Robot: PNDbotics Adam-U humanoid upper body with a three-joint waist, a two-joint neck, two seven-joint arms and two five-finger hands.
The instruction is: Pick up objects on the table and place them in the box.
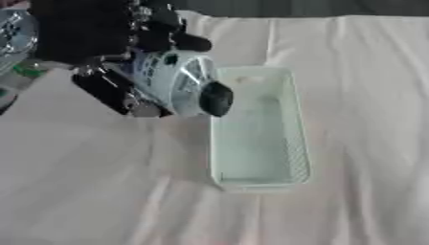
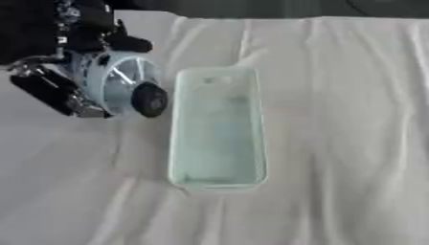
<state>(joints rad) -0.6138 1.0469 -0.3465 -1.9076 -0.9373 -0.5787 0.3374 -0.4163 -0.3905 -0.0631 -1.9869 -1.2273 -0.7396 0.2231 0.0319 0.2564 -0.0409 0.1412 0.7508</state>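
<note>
- Left hand, black with silver joints, upper left, raised above the cloth; fingers and thumb curled round a pale blue-white bottle with smooth, printed sides.
- Bottle held tilted, one end turned toward the right; dark round piece showing at its lower right edge, what it is not clear.
- Held object just left of the box's upper left corner, overlapping its left rim in the left eye view only; raised above it, not touching.
- Shiny silvery and green items at the far left edge, mostly hidden behind the arm, too blurred to make out.
- Pale mint-green rectangular plastic box in the middle of the table, long side running away from the camera, lattice pattern on its walls.
- Wrinkled white cloth covering the table, spreading to the right edge.
</note>
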